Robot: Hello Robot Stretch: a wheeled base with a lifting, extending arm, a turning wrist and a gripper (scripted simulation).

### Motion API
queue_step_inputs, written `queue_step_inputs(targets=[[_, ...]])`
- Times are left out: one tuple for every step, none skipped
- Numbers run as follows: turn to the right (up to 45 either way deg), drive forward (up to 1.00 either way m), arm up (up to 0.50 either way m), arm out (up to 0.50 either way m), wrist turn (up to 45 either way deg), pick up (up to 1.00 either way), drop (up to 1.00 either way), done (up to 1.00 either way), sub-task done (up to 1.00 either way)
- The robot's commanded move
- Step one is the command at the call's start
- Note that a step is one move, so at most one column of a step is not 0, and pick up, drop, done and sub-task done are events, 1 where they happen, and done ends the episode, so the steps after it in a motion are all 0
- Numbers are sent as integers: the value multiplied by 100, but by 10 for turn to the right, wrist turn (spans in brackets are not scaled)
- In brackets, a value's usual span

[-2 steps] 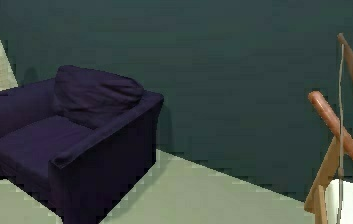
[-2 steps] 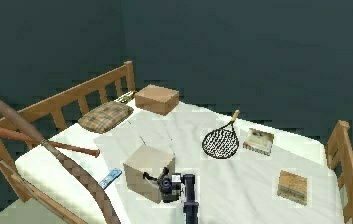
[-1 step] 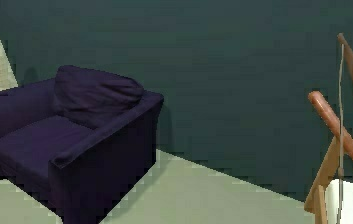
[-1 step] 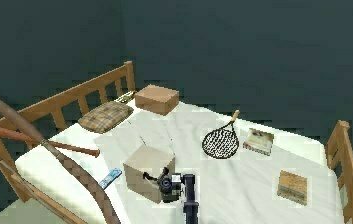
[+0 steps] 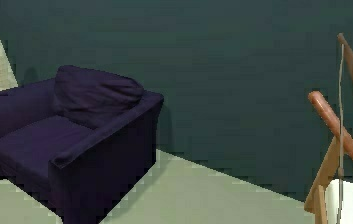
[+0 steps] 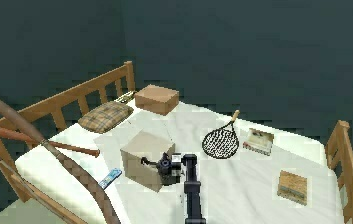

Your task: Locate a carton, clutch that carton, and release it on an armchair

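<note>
A tan carton [image 6: 142, 157] stands on the white mattress [image 6: 234, 175] of a bed in the arm side view. The dark arm bar [image 6: 192, 196] rises from the bottom edge, and the gripper [image 6: 163, 166] sits right against the carton's right face. I cannot tell whether it holds anything. A second, brown carton [image 6: 157, 98] rests farther out near the headboard. In the forward view a dark purple armchair [image 5: 79, 145] with a plump back cushion stands at the left, against a dark teal wall.
On the bed lie a plaid pillow [image 6: 106, 117], a black racket [image 6: 222, 141], two books [image 6: 257, 140] [image 6: 292, 186] and a small blue item [image 6: 109, 180]. The wooden bed frame [image 5: 336, 130] stands at the forward view's right edge. Pale floor [image 5: 204, 195] lies between armchair and bed.
</note>
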Motion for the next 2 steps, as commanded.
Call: queue_step_inputs(targets=[[0, 0, 36, 0, 0, 0, 0, 0, 0], [0, 0, 0, 0, -450, 0, 0, 0, 0]])
